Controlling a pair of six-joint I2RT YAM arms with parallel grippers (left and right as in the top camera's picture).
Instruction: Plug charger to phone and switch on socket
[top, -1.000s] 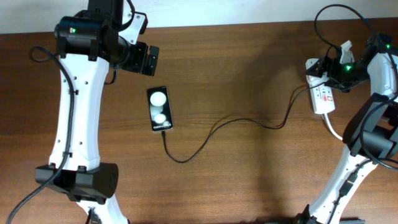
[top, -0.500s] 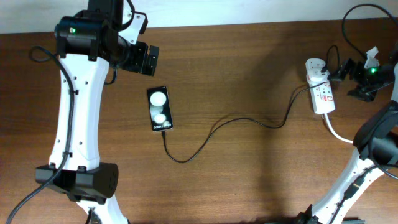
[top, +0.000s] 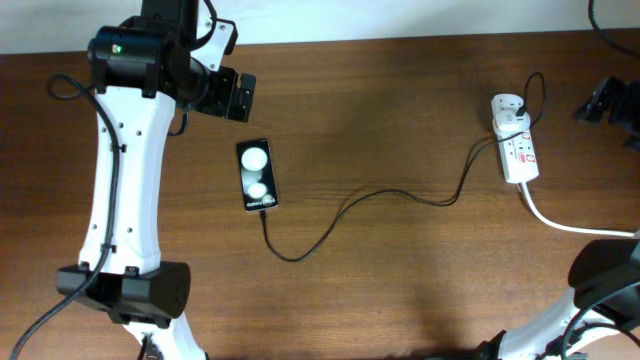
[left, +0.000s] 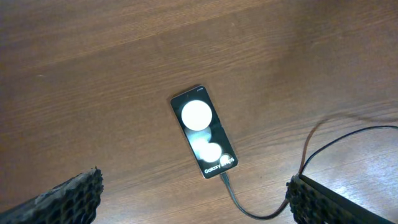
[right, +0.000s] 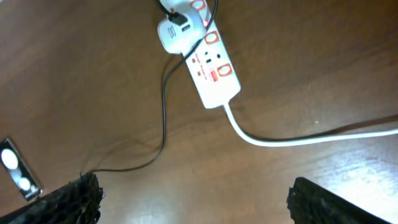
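The black phone (top: 257, 175) lies flat on the wooden table, two white spots on its screen. The charger (top: 370, 195), a thin black cable, has its tip in the phone's near end (left: 225, 180) and runs right to a white adapter (top: 507, 108) seated in the white socket (top: 520, 155). My left gripper (top: 243, 97) hovers open just behind the phone (left: 204, 131), nothing between its fingers. At the far right edge my right gripper (top: 600, 98) is open and stands apart from the socket (right: 214, 74). The switch's position is too small to tell.
A thick white cord (top: 570, 222) leaves the socket's near end and runs off the right edge. The left arm's white links (top: 125, 190) stand over the table's left side. The table's back edge meets a pale wall (top: 400, 15).
My right gripper has pulled away from the socket toward the right edge of the overhead view. The left arm, phone and cable have not moved.
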